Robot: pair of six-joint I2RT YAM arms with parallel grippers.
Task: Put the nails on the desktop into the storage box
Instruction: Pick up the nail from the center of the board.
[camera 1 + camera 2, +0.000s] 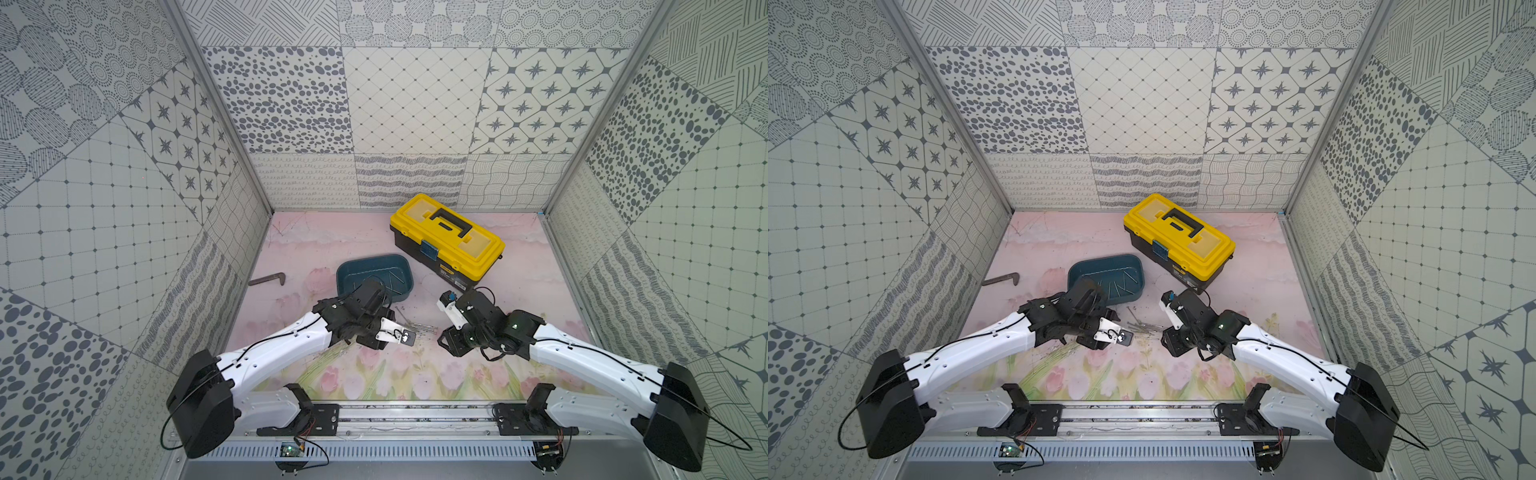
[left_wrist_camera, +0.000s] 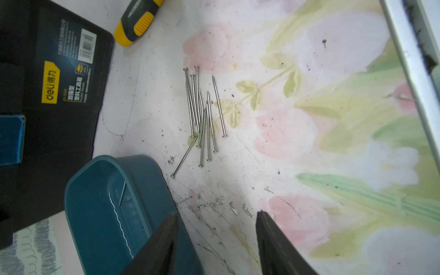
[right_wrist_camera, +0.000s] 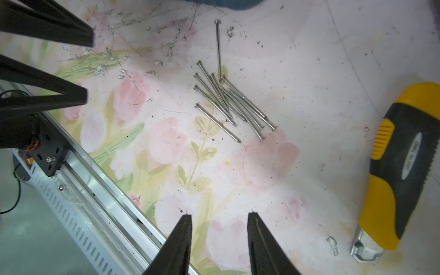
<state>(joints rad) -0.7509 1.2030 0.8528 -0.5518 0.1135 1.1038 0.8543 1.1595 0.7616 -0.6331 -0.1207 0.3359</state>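
Storage box (image 1: 374,258) (image 1: 1104,258): dark teal tub, open top, on the tulip-printed desktop (image 1: 291,249). Several nails already lie on its floor (image 1: 390,282) (image 1: 1117,284), crossing one another.

Nails on the desktop (image 2: 204,114) (image 3: 231,102): about ten in a loose heap just beside the storage box's long side nearest the arm bases. Most run roughly parallel and overlap. One stray (image 2: 183,157) angles off, head toward the box and tip at the heap. In both top views the heap shows between the two wrists (image 1: 417,328) (image 1: 1144,326).

Left gripper (image 2: 217,213): jaws spread, nothing between them. It hangs at the box's end nearest the heap, one finger (image 2: 166,238) over the box wall and the other over bare desktop.

Right gripper (image 3: 220,214): jaws apart, empty, above the desktop. It is on the far side of the heap from the box and clear of the nails.

Yellow toolbox (image 1: 446,237) (image 1: 1179,235): lid closed, near the box's far right corner.

Utility knife (image 3: 400,171) (image 2: 135,26): flat on the desktop, farther from the box than the heap.

L-shaped bar (image 1: 268,280) (image 1: 1000,279): left of the box, apart from it.
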